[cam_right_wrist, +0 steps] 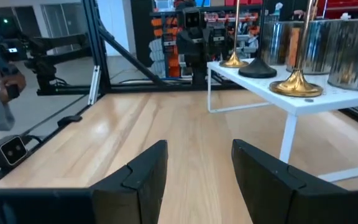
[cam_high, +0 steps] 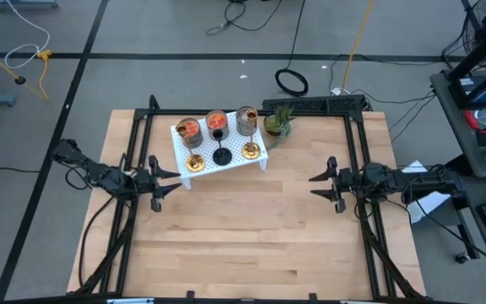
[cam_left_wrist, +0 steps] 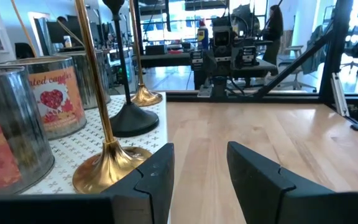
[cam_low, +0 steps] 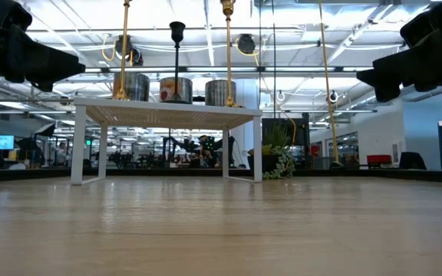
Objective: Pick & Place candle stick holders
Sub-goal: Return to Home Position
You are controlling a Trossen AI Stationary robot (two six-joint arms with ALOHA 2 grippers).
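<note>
You are working the closing step, by the look of it: all three candle stick holders (cam_high: 220, 139) are standing on the white rack (cam_low: 167, 113), so no holder is waiting on the tabletop (cam_high: 251, 245) to be picked. The left tool (cam_high: 174, 182) is hovering with its fingers spread and gripping nothing. The rack is sitting just ahead of it and off to one side. The nearest brass holder (cam_left_wrist: 107, 165) is standing just beside that tool's finger, the black holder (cam_high: 222, 156) next beyond it, and the second brass holder (cam_high: 252, 150) past that. The three candle tins (cam_high: 217, 123) are lining the rack's far row behind the stems.

The right tool (cam_high: 311, 187) is likewise hanging spread and empty, with the rack well apart from it across bare wood.

I judge that you are parking the arms. The next move is asking you to draw the left tool straight back from the rack, not sideways, since that tall thin brass stem looks easy to topple
</note>
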